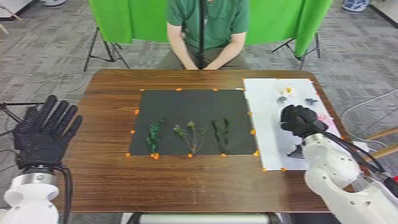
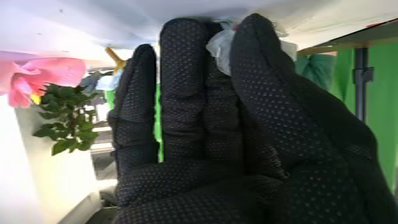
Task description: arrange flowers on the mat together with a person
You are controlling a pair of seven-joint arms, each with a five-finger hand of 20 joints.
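- Part of the right wrist's mount, a small dark grey piece sits on the near side of the right hand, in the head view.
- Over past the black mat's left edge, the left hand is held out flat, fingers spread and nothing in them; it looks too far off to be the one for this.
- Three green sprigs lie on the black mat, side by side, well apart, long axes running roughly near to far: a leafy one, a forked one and a slim one.
- Hanging over the white sheet, the right hand has its fingers drawn together and looks shut, tips pointing away from the robot and a little inward.
- Just beside it, on the outer side away from the black mat, is the pink flower; I'd say the right hand must shift outward if that's the one wanted.
- Beyond the fingertips there's a clear, crinkled piece, seen between fingers and thumb; whether they touch it, I can't tell.
- Farthest along lies an orange-and-white bit.
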